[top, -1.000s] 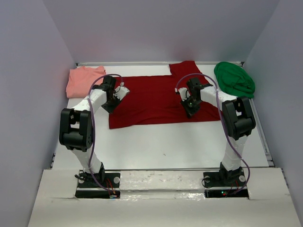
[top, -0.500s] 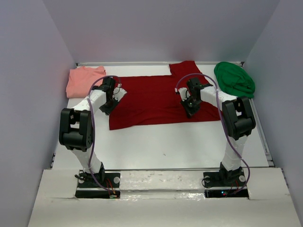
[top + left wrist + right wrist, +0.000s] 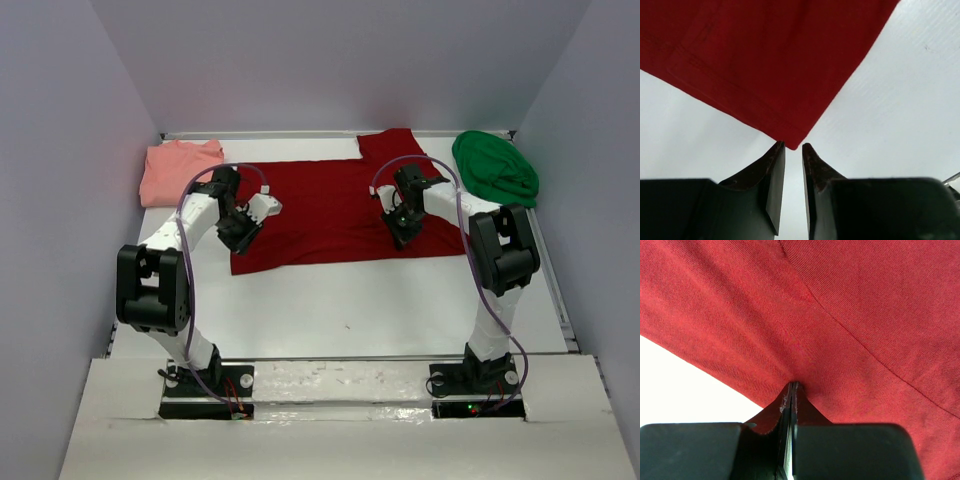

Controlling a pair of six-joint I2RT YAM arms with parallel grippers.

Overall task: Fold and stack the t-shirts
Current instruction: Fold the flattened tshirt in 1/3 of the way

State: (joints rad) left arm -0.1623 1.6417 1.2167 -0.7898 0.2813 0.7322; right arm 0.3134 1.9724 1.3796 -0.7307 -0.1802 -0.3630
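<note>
A dark red t-shirt (image 3: 330, 210) lies spread flat across the back middle of the white table (image 3: 350, 300). At the shirt's near left corner my left gripper (image 3: 240, 234) is low over the table. In the left wrist view that red corner (image 3: 765, 60) ends just ahead of the left gripper (image 3: 792, 145), which is narrowly open with nothing between its fingers. My right gripper (image 3: 402, 232) rests on the shirt's right half. It is shut, and the red cloth (image 3: 840, 315) puckers at the right gripper (image 3: 794, 384). A folded salmon-pink t-shirt (image 3: 178, 168) lies back left. A bunched green t-shirt (image 3: 495, 168) lies back right.
Grey walls close in the table on the left, right and back, with a thin rail (image 3: 300, 134) along the far edge. Bare white tabletop runs between the red shirt's near hem and the arm bases (image 3: 205, 385).
My left arm has swung nearer and slightly right, carrying its gripper from the shirt's left edge down to the near left corner. The right arm and all shirts have stayed put.
</note>
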